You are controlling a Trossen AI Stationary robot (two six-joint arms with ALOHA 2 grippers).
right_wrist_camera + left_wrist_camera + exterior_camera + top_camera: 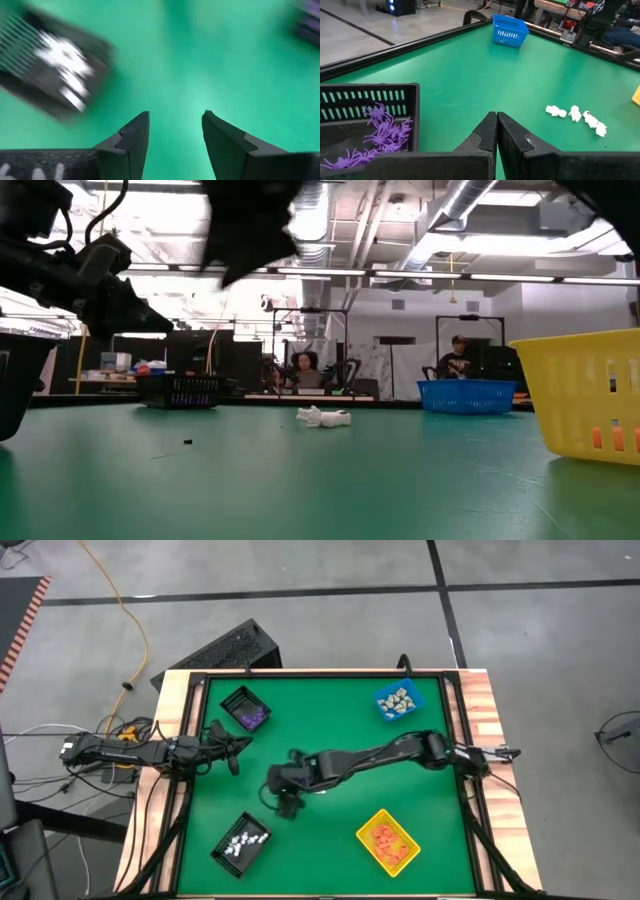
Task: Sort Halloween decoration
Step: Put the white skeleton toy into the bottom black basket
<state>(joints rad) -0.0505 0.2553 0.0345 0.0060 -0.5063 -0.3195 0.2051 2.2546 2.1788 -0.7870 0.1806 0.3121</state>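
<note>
At the table's (320, 755) left edge, waiting with the left gripper (496, 115) pinched fully together and holding nothing, just beside the black bin (370, 95) keeping the purple pieces (385, 135); seeing that bin cut off in the left wrist view. Nearer the front left, showing a second black bin (218, 850) with white pieces (242, 842), smearing into a blur in the right wrist view. Toward the middle, hanging over bare green mat with the right gripper (175, 116) half open and carrying nothing, near that second bin. Just past it, lying loose on the mat as a short row of white figures (575, 115), plain from the left wrist and low views but hiding under the right arm from above. Farther right at the front, holding orange pieces (388, 840) in the yellow bin (590, 380), cropping at the low view's edge. At the far right corner, keeping beige pieces (398, 700) in the blue bin (510, 30). Beyond the table, sitting too small to make out, two people (303, 368).
</note>
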